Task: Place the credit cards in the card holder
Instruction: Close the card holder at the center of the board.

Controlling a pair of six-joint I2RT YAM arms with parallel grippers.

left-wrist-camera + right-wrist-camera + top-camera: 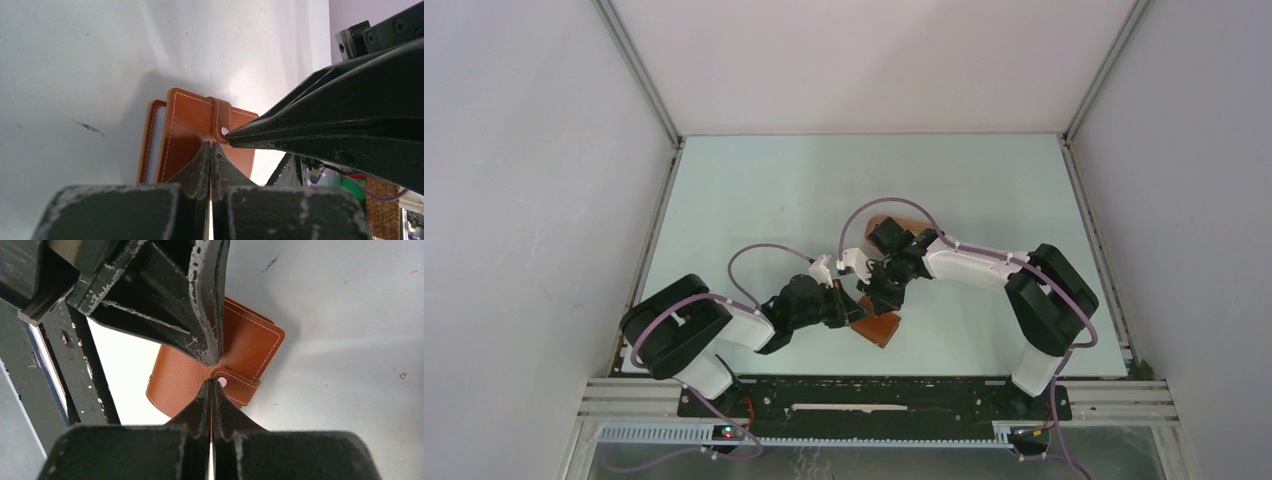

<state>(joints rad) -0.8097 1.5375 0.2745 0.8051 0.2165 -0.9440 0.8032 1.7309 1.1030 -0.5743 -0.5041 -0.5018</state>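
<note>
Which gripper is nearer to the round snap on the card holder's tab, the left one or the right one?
Right. The right gripper, shut, has its tips at the snap. The left gripper, also shut, points at the cover of the card holder, beside the tab.

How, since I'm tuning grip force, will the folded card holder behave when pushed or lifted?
The card holder probably flexes somewhat: it is stitched leather with thin pockets showing at one edge. It likely slides easily, being flat on the smooth table. Its snap tab looks fastened, so it should stay folded when lifted.
</note>
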